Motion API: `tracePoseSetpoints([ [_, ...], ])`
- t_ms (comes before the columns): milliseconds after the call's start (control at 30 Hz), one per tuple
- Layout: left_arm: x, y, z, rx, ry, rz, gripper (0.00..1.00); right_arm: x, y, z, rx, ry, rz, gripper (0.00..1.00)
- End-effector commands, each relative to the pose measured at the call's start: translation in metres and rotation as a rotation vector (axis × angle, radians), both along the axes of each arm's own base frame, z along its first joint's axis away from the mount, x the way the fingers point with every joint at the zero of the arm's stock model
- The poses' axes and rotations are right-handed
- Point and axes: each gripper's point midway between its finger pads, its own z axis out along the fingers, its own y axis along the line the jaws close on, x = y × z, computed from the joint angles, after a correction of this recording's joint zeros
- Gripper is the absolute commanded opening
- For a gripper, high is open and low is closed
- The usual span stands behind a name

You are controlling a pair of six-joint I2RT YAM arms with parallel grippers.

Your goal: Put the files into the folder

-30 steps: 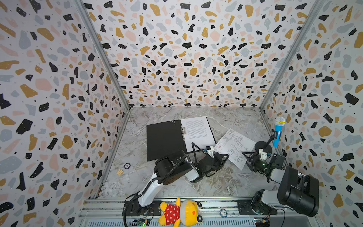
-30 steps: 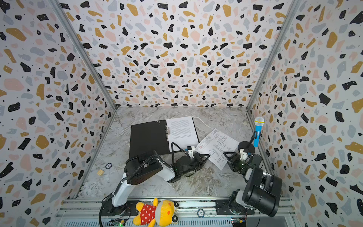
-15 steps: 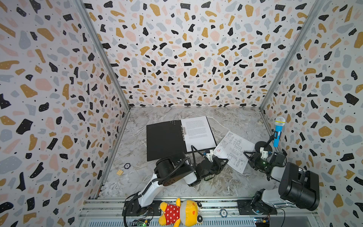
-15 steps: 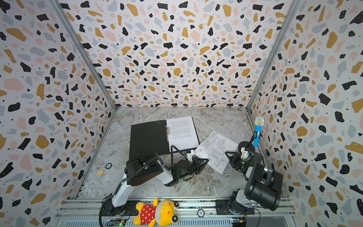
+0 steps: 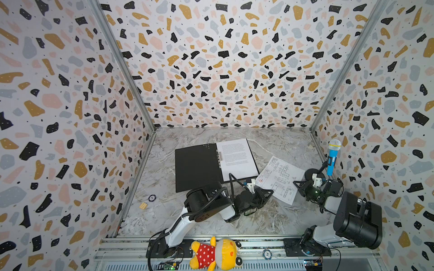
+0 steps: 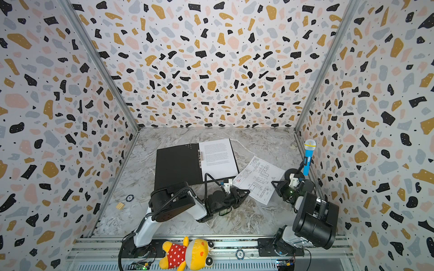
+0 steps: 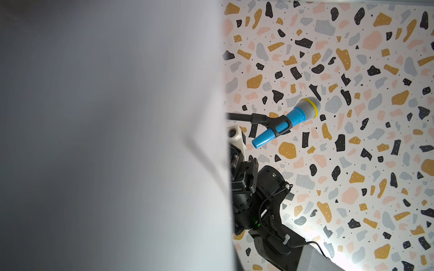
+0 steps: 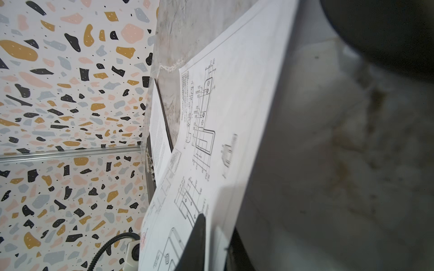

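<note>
The folder (image 5: 197,169) (image 6: 178,166) lies open on the marble floor, black inside up. The text sheet (image 5: 237,159) (image 6: 219,158) rests on its right half. The drawing sheet (image 5: 279,178) (image 6: 258,178) lies skewed to the right of the folder, between both grippers. My right gripper (image 5: 296,185) (image 8: 211,223) is shut on this sheet's right edge, with one dark finger (image 8: 197,234) on top and one below. My left gripper (image 5: 264,191) (image 6: 242,192) sits at the sheet's near left corner. In the left wrist view the blurred sheet (image 7: 117,140) hides its jaws.
A blue toy microphone (image 5: 333,159) (image 7: 293,117) on a black stand stands by the right wall, just behind the right arm. A plush toy (image 5: 218,254) lies on the front rail. A small wooden block (image 5: 142,205) and a round token (image 5: 152,198) lie near the left wall.
My right gripper has moved in to the drawing sheet's right edge and closed on it. The left gripper has stayed at the sheet's left corner.
</note>
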Motion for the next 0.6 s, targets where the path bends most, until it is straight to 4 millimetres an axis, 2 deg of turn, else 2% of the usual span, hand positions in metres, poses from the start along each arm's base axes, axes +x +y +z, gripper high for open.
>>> tracePoseSetpoints([
  [0, -0.005, -0.002, 0.023, -0.046, -0.044, -0.02, 0.32, 0.006, -0.003, 0.01, -0.04, -0.02, 0.003, 0.08],
  [33, -0.004, 0.0, 0.022, -0.044, -0.044, -0.017, 0.41, 0.007, -0.003, 0.011, -0.046, -0.022, 0.003, 0.06],
  [67, -0.004, 0.002, 0.022, -0.043, -0.044, -0.014, 0.46, 0.008, -0.004, 0.013, -0.057, -0.025, 0.002, 0.04],
  [200, -0.001, 0.007, 0.029, -0.054, -0.053, -0.013, 0.59, 0.013, -0.003, 0.023, -0.09, -0.043, 0.016, 0.01],
  [467, 0.002, 0.024, 0.037, 0.04, -0.123, -0.029, 1.0, 0.036, 0.021, 0.063, -0.217, -0.122, 0.105, 0.0],
  [567, 0.009, 0.038, 0.039, 0.098, -0.152, -0.014, 1.0, 0.047, 0.028, 0.082, -0.257, -0.153, 0.135, 0.0],
])
